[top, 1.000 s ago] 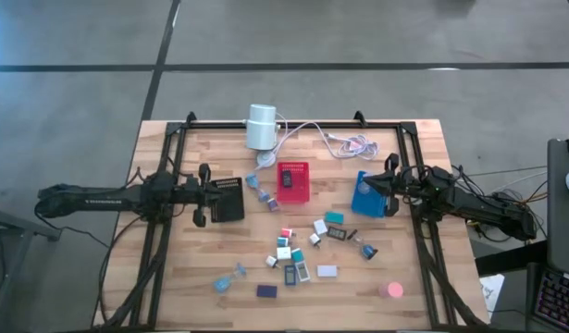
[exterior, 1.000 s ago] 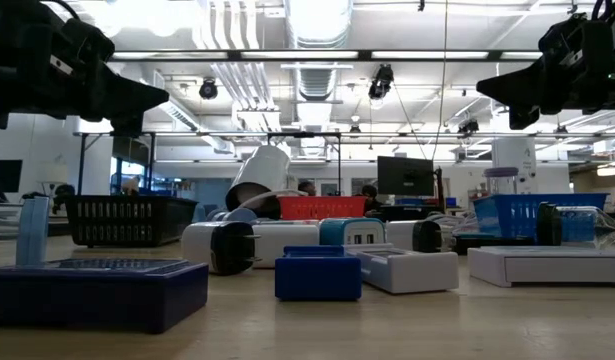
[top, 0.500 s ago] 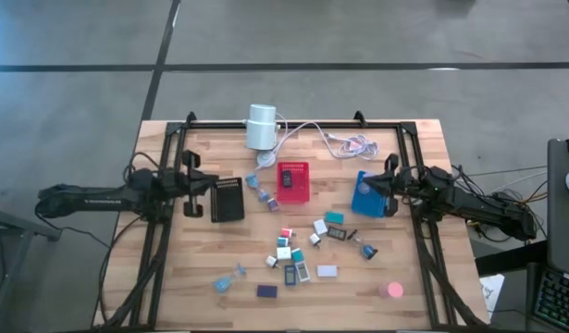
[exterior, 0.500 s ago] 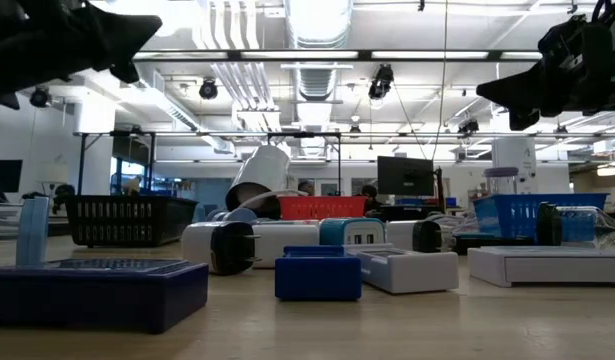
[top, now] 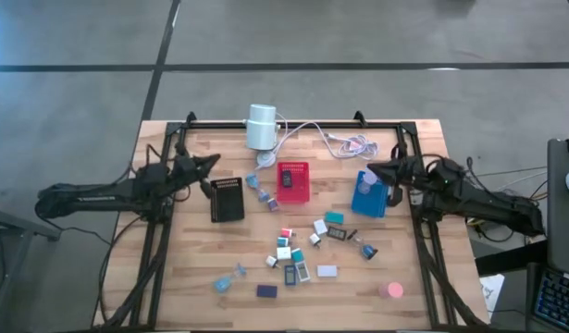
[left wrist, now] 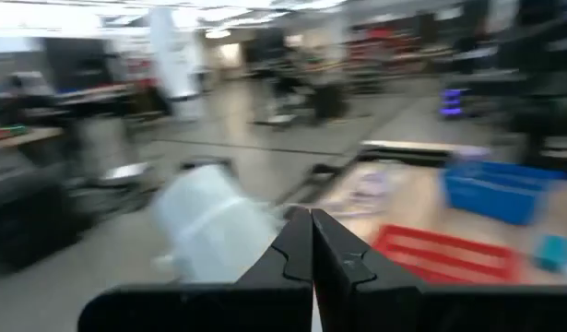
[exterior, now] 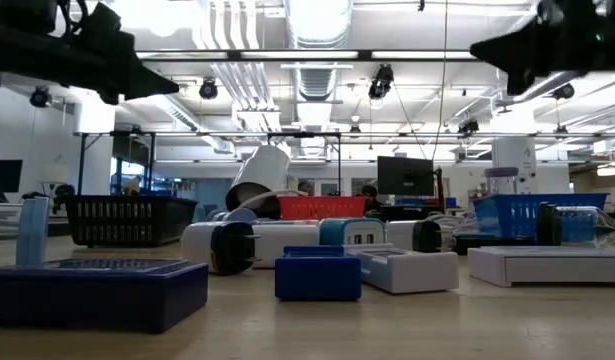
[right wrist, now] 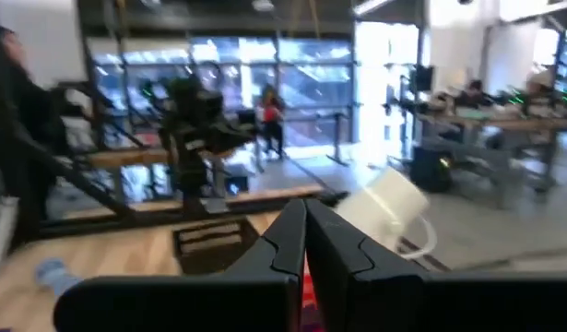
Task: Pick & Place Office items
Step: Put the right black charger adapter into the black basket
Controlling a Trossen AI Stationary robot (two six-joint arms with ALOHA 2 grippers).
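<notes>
Since a second ago: left gripper (top: 213, 162) drawn back off the black tray (top: 228, 198) and swung toward the far side of the table (top: 414, 277), now pointing at the white cylinder (top: 261, 126); right gripper (top: 374, 169) lifted and turned slightly, tips now over the far corner of the blue tray (top: 368, 194); nothing on the tabletop shifted. Both pairs of fingers pressed tight together, holding nothing, seen clearly as two dark tips meeting in each wrist view (left wrist: 311, 242) (right wrist: 304, 231). Both arms raised well clear of the wood, showing only as dark shapes at the upper corners of the low view. Office items spread over the middle and near half of the table, untouched: teal block (top: 335, 217) and white block (top: 320, 226) just beside each other near the blue tray, small black clip (top: 339, 234) next to them, white flat piece (top: 327, 271) nearer the front edge, dark purple block (top: 265, 290) at the front, pink disc (top: 390, 289) alone near the front right corner, pale blue piece (top: 222, 283) to the front left, two small blue bits (top: 262, 195) between the black tray and the red tray (top: 292, 181). Red tray in the middle behind the cluster, apparently with one dark item inside. White cylinder lying tilted at the back edge, its pale cable (top: 344, 141) curling off to the right. From table height: dark blue flat block (exterior: 92, 290) closest on the left, smaller blue block (exterior: 318, 273) in the centre, white pieces (exterior: 542, 264) to the right.
</notes>
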